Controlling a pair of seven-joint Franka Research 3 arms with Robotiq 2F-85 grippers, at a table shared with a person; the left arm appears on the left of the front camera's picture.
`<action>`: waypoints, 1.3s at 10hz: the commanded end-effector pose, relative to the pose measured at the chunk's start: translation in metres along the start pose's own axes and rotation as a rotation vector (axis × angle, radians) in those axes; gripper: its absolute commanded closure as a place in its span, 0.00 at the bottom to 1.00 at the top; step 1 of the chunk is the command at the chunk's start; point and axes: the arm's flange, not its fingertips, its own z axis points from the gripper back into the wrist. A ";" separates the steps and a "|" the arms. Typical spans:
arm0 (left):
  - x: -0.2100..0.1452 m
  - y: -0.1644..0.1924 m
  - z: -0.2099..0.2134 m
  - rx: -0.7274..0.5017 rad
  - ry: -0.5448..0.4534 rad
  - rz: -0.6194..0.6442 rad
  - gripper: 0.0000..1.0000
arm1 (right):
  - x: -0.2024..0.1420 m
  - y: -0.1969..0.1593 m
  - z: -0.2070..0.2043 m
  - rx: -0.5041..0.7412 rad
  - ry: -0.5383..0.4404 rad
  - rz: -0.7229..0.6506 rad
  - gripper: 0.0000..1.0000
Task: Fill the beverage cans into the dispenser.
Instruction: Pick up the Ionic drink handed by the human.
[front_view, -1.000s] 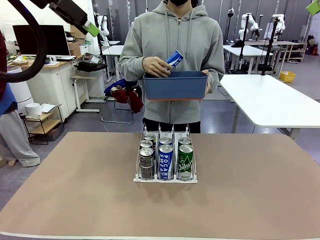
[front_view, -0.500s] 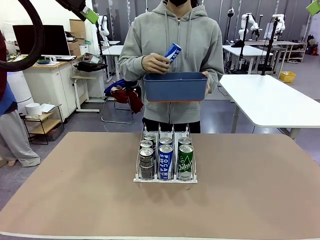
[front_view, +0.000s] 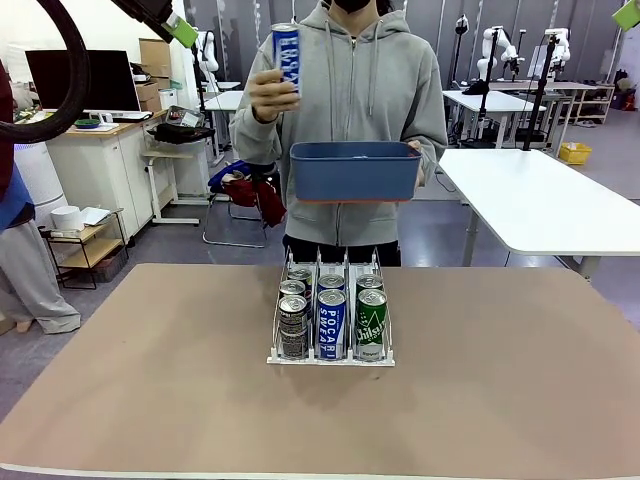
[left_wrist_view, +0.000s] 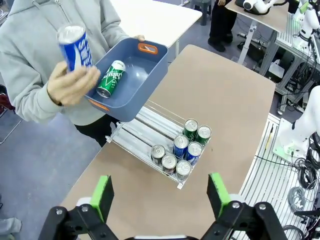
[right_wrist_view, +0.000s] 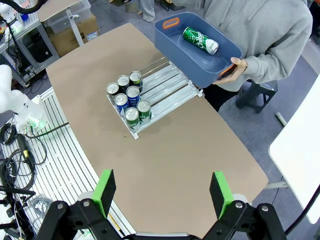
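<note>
In the dispenser (front_view: 330, 360), front blue can (front_view: 331, 325) reading POCARI, left claw (left_wrist_view: 159, 190) and right claw (right_wrist_view: 161, 192) wide

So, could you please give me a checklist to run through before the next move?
1. The robot's left hand open and empty: ok.
2. The robot's right hand open and empty: ok.
3. The blue can upright in the person's hand, held up clear of the blue bin: ok.
4. The dispenser has free rail behind its cans: ok.
5. Everything loaded: not ok; a green can lies in the bin.
6. The blue can within the left hand's reach: cannot tell.
</note>
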 end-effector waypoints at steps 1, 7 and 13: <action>0.000 0.000 0.000 0.000 0.000 0.001 0.00 | -0.003 0.003 -0.003 0.013 -0.021 0.000 0.00; 0.000 0.000 0.000 0.000 0.000 0.001 0.00 | -0.003 0.003 -0.003 0.013 -0.021 0.000 0.00; 0.000 0.000 0.000 0.000 0.000 0.001 0.00 | -0.003 0.003 -0.003 0.013 -0.021 0.000 0.00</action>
